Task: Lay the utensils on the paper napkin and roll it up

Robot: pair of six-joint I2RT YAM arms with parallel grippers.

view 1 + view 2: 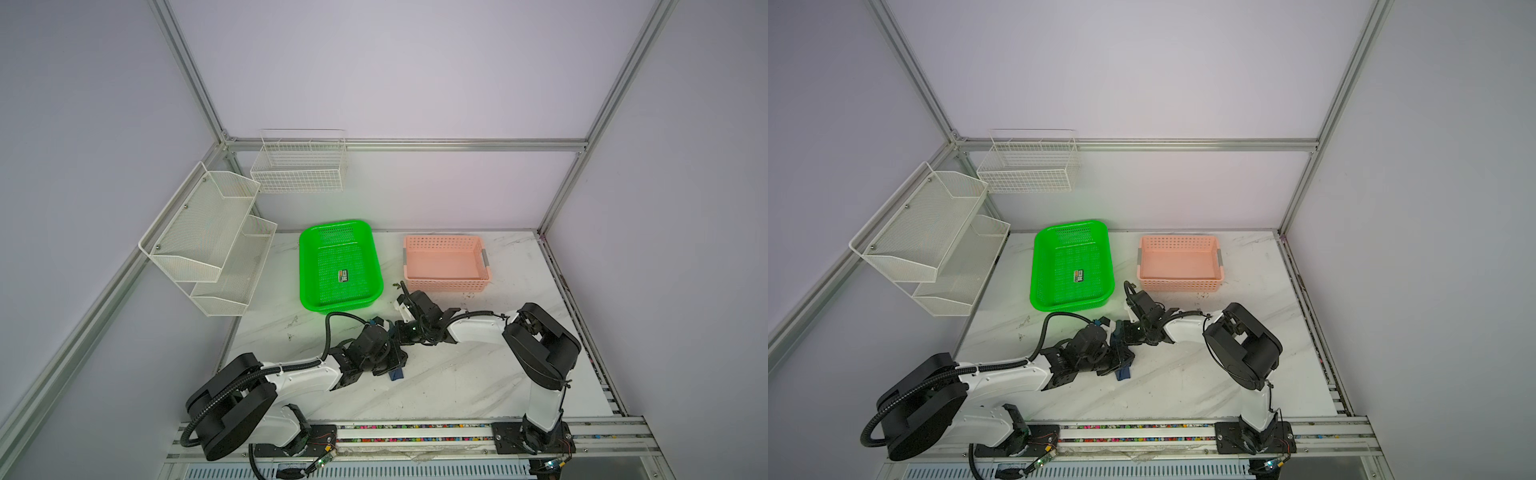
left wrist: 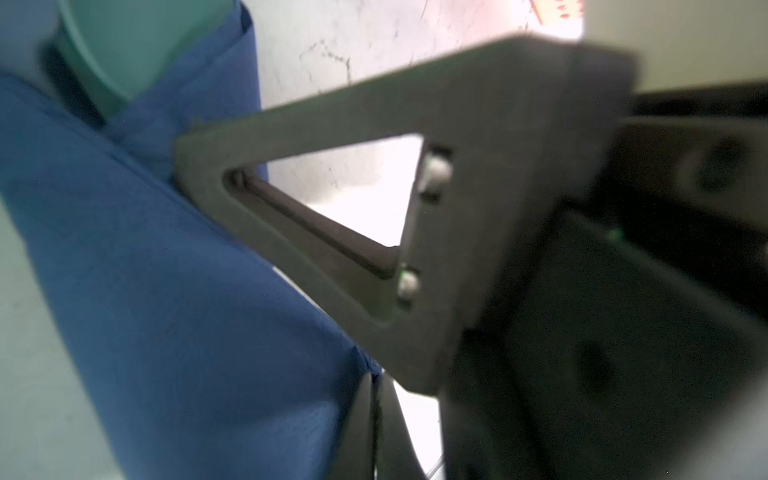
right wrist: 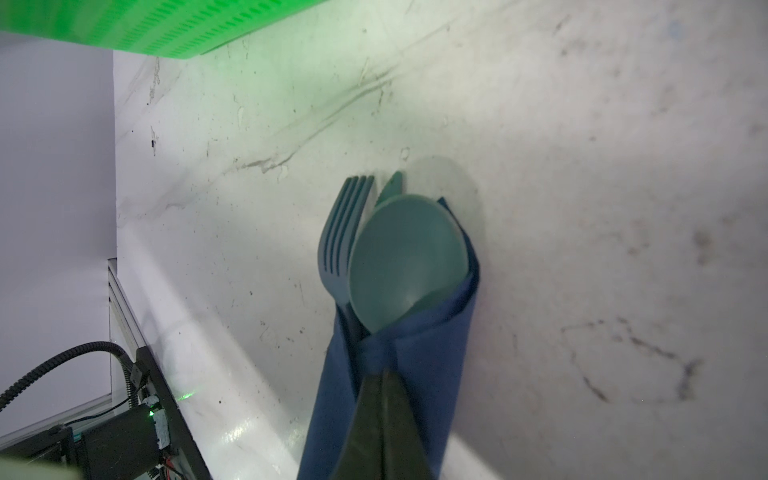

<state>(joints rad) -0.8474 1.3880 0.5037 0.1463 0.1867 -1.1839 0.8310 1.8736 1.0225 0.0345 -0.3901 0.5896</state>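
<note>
While the paper napkin (image 3: 432, 353) is wrapping the utensils (image 3: 357, 291) in a roll, the spoon bowl (image 3: 405, 257) and fork tines (image 3: 338, 232) are poking out one end. The right gripper (image 3: 384, 378) is pinching the roll's overlap, jaws closed tight on paper; the left gripper (image 2: 374, 386) is nipping a napkin corner likewise. Both are meeting over the marble table (image 3: 582, 208), near the green basket (image 1: 332, 305).

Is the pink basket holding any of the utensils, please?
No, in a top view the pink basket shows only its bare floor; the right wrist view shows the utensils wrapped in the paper napkin.
</note>
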